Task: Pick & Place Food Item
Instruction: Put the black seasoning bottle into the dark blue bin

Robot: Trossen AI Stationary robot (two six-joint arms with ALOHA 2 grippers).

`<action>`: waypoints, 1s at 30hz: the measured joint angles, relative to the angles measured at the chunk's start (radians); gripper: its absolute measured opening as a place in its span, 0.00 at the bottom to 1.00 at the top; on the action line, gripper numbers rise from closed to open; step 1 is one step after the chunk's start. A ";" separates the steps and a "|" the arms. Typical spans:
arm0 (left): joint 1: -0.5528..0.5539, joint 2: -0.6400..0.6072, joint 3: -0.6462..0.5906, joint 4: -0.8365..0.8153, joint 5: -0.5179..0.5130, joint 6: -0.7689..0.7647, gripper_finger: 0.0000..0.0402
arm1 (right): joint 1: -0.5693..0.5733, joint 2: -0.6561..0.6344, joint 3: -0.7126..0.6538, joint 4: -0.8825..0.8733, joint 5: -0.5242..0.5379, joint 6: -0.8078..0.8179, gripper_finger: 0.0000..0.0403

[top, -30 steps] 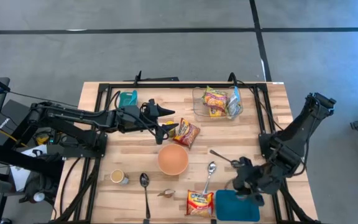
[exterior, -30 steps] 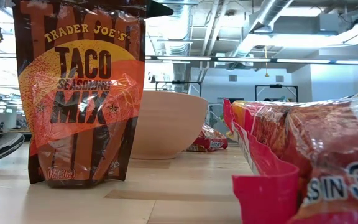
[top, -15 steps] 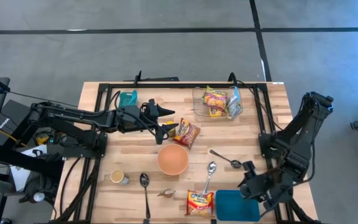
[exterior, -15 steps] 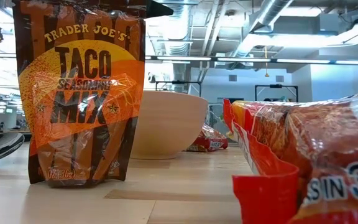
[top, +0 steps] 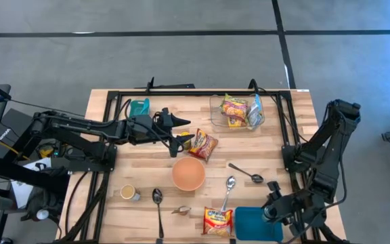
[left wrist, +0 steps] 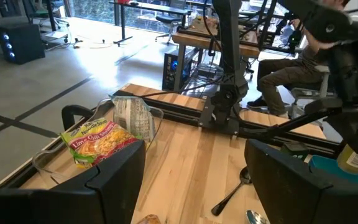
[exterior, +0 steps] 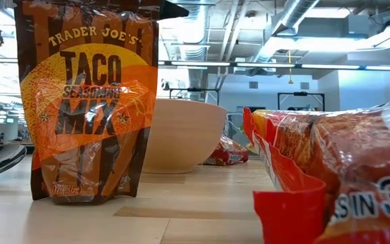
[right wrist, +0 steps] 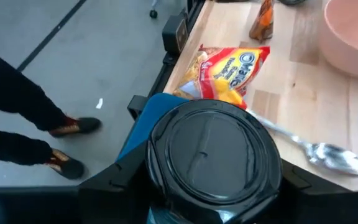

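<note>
The black-lidded jar [right wrist: 213, 152] was the item I took to be in play. The right gripper [top: 274, 209] had it clamped between its fingers, and the lid filled the lower middle of the right wrist view. In the overhead picture that gripper sat at the lower right of the frame, at the right-hand edge of the teal board [top: 252, 227]. I could not tell whether the jar hung clear of the board or rested on it.

I judged the pick to be done and the placing still open. The jar had not been let go, and nothing showed me where it was meant to land.

Just left of the board lay a red and yellow snack packet [top: 217, 220], with a spoon [top: 229, 186] above it. A pink bowl [top: 188, 173] sat near the middle of the frame.

Above the bowl, a red packet [top: 203, 144] lay just beside the left gripper [top: 181, 142]. That gripper's fingers stood wide apart with nothing gripped between them. Whether a fingertip touched the packet, I could not tell. In the table-level view a taco seasoning mix packet stood upright at the left of the frame.

A clear container [top: 214, 102] of noodle packets sat toward the upper right of the table. A person's legs [right wrist: 17, 106] showed on the floor beyond the table edge.
</note>
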 joint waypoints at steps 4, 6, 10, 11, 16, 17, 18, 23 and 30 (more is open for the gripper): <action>0.000 0.000 0.000 0.000 0.000 0.000 0.67 | 0.035 0.000 -0.051 0.041 0.046 0.048 0.49; 0.000 0.000 0.000 0.000 0.000 0.000 0.67 | 0.047 0.000 -0.074 0.049 0.072 0.067 0.48; 0.000 0.000 0.000 0.000 0.000 0.000 0.67 | 0.059 0.000 -0.103 0.073 0.079 0.100 0.48; 0.000 0.000 0.000 0.000 0.000 0.000 0.67 | 0.059 0.000 -0.114 0.086 0.081 0.101 0.48; 0.000 0.000 0.000 0.000 0.000 0.000 0.67 | 0.059 0.000 -0.171 0.171 0.081 0.108 0.50; 0.000 0.000 0.000 0.000 0.000 0.000 0.67 | 0.059 0.000 -0.178 0.183 0.081 0.109 0.49; 0.000 0.000 0.000 0.000 0.000 0.000 0.67 | 0.059 0.000 -0.186 0.197 0.081 0.109 0.49; 0.000 0.000 0.000 0.000 0.000 0.000 0.67 | 0.060 0.001 -0.223 0.230 0.074 0.110 0.48; 0.000 0.000 0.000 0.000 0.000 0.000 0.67 | 0.060 0.085 -0.229 0.268 0.072 0.110 0.50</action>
